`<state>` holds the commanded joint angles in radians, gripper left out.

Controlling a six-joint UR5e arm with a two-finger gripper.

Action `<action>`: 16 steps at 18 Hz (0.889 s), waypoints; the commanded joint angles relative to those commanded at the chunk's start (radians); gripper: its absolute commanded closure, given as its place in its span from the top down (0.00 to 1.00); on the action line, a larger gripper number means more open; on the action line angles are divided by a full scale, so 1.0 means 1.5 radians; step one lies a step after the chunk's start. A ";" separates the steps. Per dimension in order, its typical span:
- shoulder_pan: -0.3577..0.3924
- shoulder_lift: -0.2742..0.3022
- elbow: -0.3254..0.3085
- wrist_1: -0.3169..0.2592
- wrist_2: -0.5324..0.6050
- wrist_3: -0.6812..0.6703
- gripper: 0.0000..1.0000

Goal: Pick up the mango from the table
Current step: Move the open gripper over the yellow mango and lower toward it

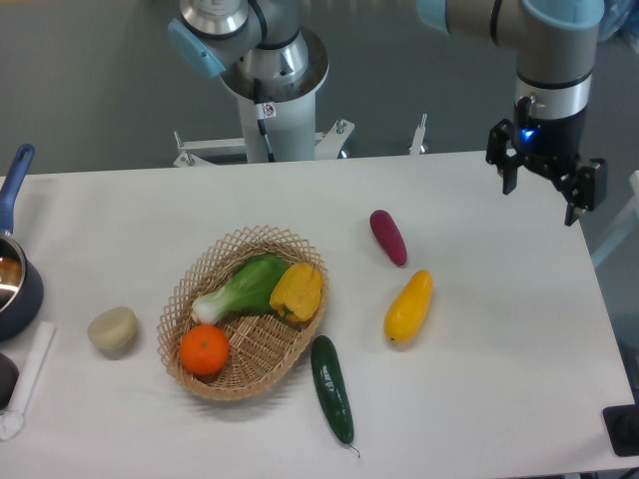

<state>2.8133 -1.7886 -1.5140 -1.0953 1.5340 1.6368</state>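
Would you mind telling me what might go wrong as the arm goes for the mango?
The open gripper hangs well off from the mango, so a long move remains. The eggplant lies close by and might get bumped. The mango looks smooth and rounded, so it may slip between the fingers.

The smooth, glossy mango (409, 306) lies on a matt white table (499, 349) near a woven wicker basket (200, 274).

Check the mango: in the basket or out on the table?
Out. The mango lies flat on the bare table, right of the basket, between eggplant and cucumber, touching neither.
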 joint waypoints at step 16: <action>-0.005 -0.002 -0.084 0.109 0.002 -0.066 1.00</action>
<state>2.8057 -1.7917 -1.6397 -0.9312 1.5370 1.5375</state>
